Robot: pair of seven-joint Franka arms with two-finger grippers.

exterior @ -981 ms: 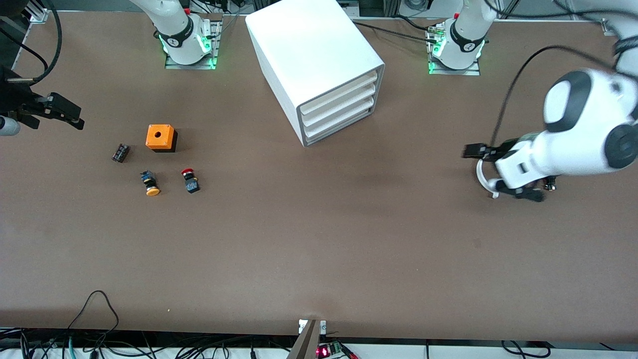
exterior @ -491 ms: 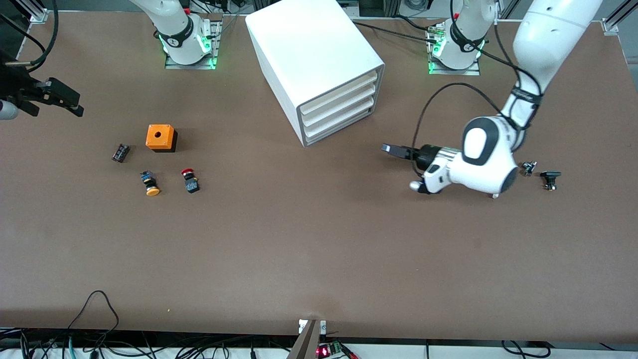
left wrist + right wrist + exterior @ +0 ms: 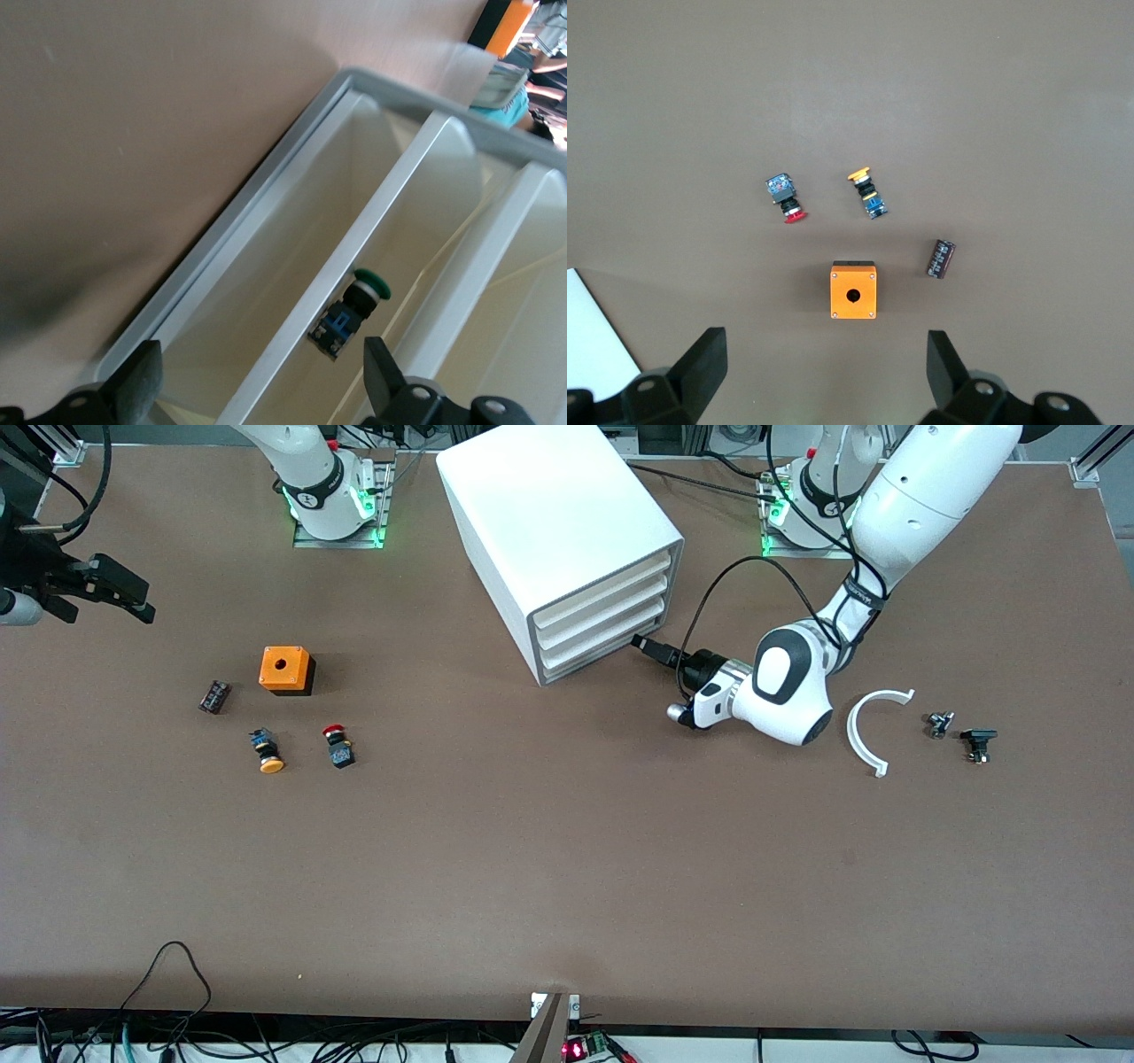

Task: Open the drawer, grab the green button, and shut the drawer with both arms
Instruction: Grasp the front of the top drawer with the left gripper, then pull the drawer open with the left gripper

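Observation:
The white cabinet stands between the two arm bases, its three drawers pushed in. The drawer is the middle one. My left gripper hovers right in front of it, open and holding nothing. In the left wrist view the gripper faces the grey frame, and the green-capped button lies inside, beside a white drawer front. My right gripper waits open over the table's edge at the right arm's end, and the right wrist view shows it empty.
Toward the right arm's end lie an orange box, a black cylinder, a yellow-capped button and a red-capped button. Toward the left arm's end lie a white curved piece and two small black parts.
My left arm has swung from the left arm's end of the table to the cabinet's front, uncovering the white curved piece. The right gripper has barely shifted.

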